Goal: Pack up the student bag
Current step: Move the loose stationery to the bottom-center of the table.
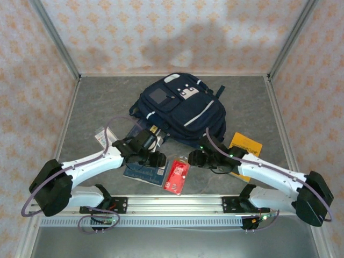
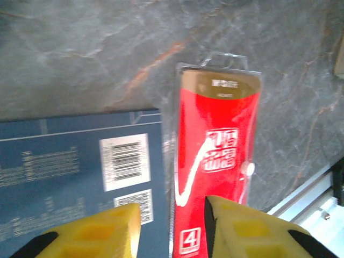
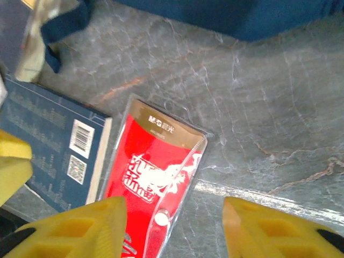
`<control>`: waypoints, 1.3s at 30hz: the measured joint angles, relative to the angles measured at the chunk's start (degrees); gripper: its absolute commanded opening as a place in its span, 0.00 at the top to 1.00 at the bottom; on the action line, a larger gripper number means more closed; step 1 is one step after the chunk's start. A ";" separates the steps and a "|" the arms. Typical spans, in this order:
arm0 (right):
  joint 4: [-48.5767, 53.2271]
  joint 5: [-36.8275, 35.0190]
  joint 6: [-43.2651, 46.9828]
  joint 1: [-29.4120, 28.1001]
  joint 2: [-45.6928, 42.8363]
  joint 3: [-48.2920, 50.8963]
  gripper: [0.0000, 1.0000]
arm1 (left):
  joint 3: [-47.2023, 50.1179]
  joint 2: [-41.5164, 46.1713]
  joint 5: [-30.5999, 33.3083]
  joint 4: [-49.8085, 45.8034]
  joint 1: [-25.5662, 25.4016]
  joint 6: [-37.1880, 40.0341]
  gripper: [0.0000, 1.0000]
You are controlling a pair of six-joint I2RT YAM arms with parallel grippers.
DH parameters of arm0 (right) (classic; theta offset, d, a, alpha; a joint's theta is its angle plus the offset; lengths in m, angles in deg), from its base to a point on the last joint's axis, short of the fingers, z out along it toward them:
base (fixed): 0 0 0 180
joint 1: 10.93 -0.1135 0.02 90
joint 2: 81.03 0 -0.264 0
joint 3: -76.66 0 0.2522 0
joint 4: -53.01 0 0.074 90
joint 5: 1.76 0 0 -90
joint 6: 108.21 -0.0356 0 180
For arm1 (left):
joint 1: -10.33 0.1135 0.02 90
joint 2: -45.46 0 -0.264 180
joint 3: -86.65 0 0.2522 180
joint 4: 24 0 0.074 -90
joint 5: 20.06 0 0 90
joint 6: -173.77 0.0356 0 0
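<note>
The navy student bag [image 1: 180,107] lies in the middle of the table, its grey front patch facing up; its lower edge [image 3: 258,16] runs along the top of the right wrist view. In front of it lie a red stationery pack in a clear sleeve [image 1: 176,176] [image 2: 217,145] [image 3: 150,172] and a blue book [image 1: 144,173] [image 2: 70,177] [image 3: 54,145]. My left gripper [image 1: 156,158] [image 2: 173,226] hovers open over the seam between book and red pack. My right gripper [image 1: 196,158] [image 3: 174,226] is open above the red pack's right edge, holding nothing.
An orange-yellow flat item [image 1: 246,146] lies to the right of the bag, and a small white packet [image 1: 102,137] to the left. Patterned walls enclose the table on three sides. The metal rail [image 1: 177,203] runs along the near edge.
</note>
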 measured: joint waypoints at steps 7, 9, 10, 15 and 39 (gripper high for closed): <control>-3.61 -0.24 -4.26 0.00 4.57 1.57 0.49 | -0.02 -6.99 -0.04 7.72 -7.04 -0.28 0.76; -4.39 -0.33 -4.11 0.04 6.12 1.55 0.48 | -0.02 -8.59 -0.31 8.68 -7.98 -0.20 0.79; -4.66 -0.02 -3.63 0.28 7.28 1.36 0.48 | -0.02 -9.27 -0.42 9.20 -8.50 -0.13 0.81; -3.96 2.21 0.24 2.40 13.29 -1.84 0.48 | -0.02 -10.32 -1.03 9.33 -11.47 1.90 0.87; -1.62 17.84 16.76 10.99 32.52 -14.82 0.43 | 7.08 -9.22 -0.76 12.66 -16.22 2.73 0.94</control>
